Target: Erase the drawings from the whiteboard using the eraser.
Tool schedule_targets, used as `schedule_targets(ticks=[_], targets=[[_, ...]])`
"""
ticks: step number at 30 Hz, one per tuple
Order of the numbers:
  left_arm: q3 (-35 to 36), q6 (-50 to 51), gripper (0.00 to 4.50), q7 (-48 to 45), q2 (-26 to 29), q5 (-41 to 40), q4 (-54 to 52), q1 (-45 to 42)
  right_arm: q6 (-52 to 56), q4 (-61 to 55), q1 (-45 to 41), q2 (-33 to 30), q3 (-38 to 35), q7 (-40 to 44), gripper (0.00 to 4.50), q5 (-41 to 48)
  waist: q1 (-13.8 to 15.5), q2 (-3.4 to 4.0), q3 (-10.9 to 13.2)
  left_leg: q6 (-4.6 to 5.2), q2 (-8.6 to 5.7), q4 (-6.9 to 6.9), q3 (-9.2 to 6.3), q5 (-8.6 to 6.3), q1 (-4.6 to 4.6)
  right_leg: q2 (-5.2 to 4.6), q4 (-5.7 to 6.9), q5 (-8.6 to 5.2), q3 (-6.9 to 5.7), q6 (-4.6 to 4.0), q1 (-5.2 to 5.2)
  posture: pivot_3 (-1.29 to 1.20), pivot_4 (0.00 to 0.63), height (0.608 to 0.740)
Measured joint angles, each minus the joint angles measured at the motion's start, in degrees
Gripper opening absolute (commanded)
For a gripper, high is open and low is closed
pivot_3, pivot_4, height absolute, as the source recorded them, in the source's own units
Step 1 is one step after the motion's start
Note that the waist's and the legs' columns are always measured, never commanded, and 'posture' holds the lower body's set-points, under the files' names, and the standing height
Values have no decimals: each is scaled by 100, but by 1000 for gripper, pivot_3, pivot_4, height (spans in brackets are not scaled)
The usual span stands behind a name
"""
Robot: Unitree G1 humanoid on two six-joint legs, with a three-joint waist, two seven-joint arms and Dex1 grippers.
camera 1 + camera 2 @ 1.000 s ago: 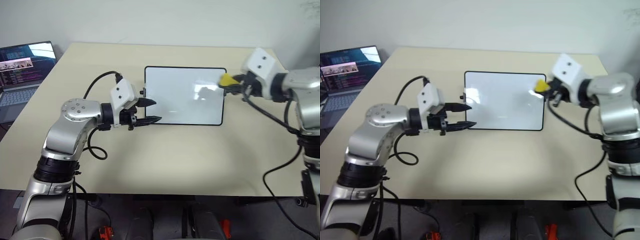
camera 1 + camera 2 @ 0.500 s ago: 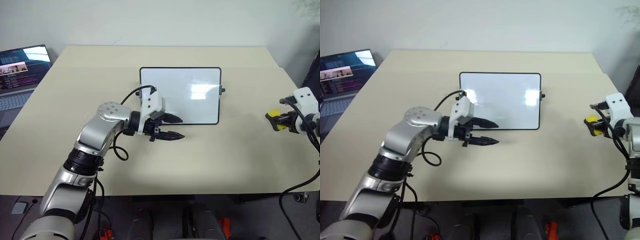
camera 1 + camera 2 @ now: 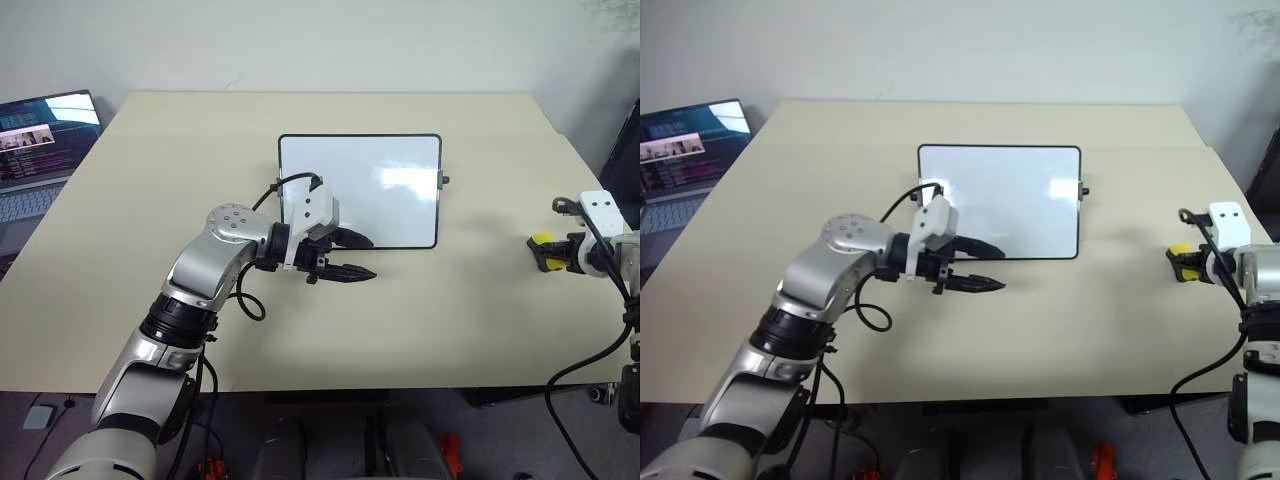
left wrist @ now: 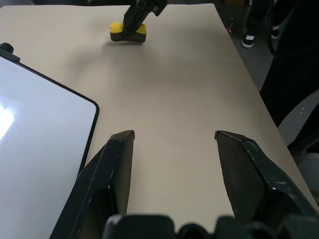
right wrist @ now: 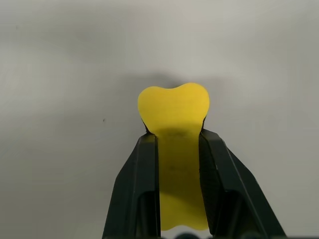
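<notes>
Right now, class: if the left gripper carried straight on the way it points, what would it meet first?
Most likely bare table. The left gripper, fingers apart, points past the whiteboard corner; the right gripper, shut on the eraser, lies further along, slightly off line.

Silver jointed arms, white boxy wrist modules (image 3: 308, 208); black tapered fingers (image 4: 112, 174), looping black cables

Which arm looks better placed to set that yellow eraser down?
Probably the right: the right gripper is shut on the eraser, low over the table. The left gripper is open, beside the whiteboard.
</notes>
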Motion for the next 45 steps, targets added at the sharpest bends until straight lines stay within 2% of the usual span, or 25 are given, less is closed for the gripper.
schedule_targets(ticks=[8, 15, 21, 26, 37, 45], targets=[[0, -36, 2785, 2, 3, 58, -1, 28, -212, 649, -207, -4, 209, 94, 693, 34, -6, 0, 0, 0, -1, 0, 0, 0, 0, 0, -1, 0, 0, 0, 1, 0, 150, 740], [0, -54, 2785, 11, 10, 106, 0, 29, -268, 675, -245, -14, 242, 231, 693, 112, -10, 0, 0, 0, 0, 0, 0, 0, 0, 0, 0, 0, 0, 1, 1, 0, 150, 740], [0, -59, 2785, 12, 3, 160, 18, 29, -269, 665, -236, -34, 249, 236, 2620, 154, -10, 0, 0, 0, 0, 0, 0, 0, 0, 0, 0, 0, 0, 1, 1, 0, 150, 740], [0, -99, 2785, 6, -15, 183, 173, 26, -246, 530, -210, -116, 250, 291, 4468, 166, -11, 0, 0, 0, 0, 0, 0, 0, 0, 0, 1, 0, 0, 1, 1, 0, 150, 740], [2, -301, 2785, -33, 106, 210, 290, 24, 90, -340, 177, -212, 235, 342, 4468, 398, -11, 1, 0, 0, 0, 2, -1, 0, 1, 0, 4, 0, 0, 1, 1, 0, 150, 740], [2, -318, 2785, -85, 117, 218, 382, 25, -27, -379, 377, -46, 261, 106, 4468, 373, -9, 2, 0, 0, -1, 4, -1, 0, 0, 0, 4, 1, 0, 1, 3, 0, 150, 740]])
